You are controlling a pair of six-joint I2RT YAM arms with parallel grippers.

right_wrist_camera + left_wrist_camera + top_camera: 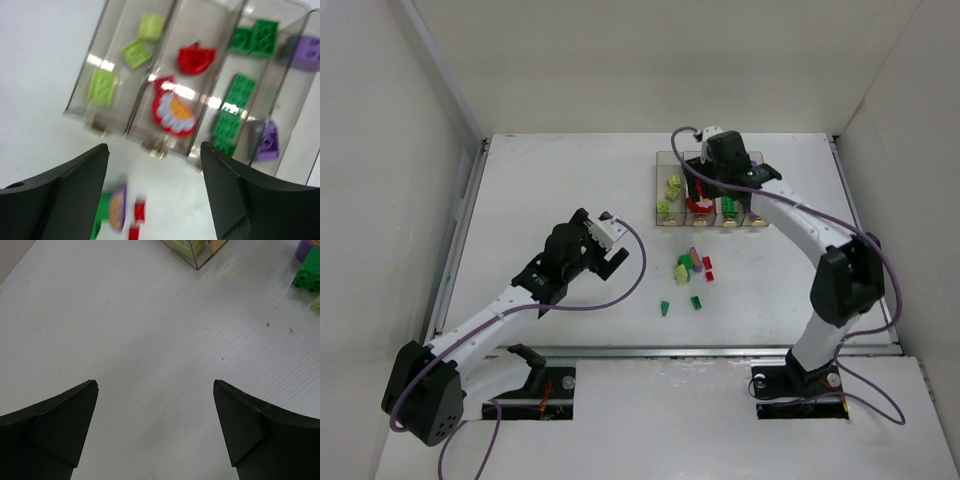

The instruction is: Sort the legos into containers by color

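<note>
- Left pincer (155,385): released, jaws wide, empty, over bare bench (150,315)
- Right pincer (154,147): released, empty, above the containers (205,25)
- These hold sorted legos (240,92): yellow-green, red, green, purple, one colour per bin
- Loose legos (688,268): on bench, just before the containers

1. Left hand (155,385): two dark fingers (60,425) at the bottom corners, spread wide, with white table (150,315) showing between them.
2. Top edge: corner of a clear container (196,257), with a pale yellow-green lego (182,244) inside.
3. Top right, on the table: green lego (307,275), with a purple lego (305,247) just behind it. Both are cropped by the frame.
</note>
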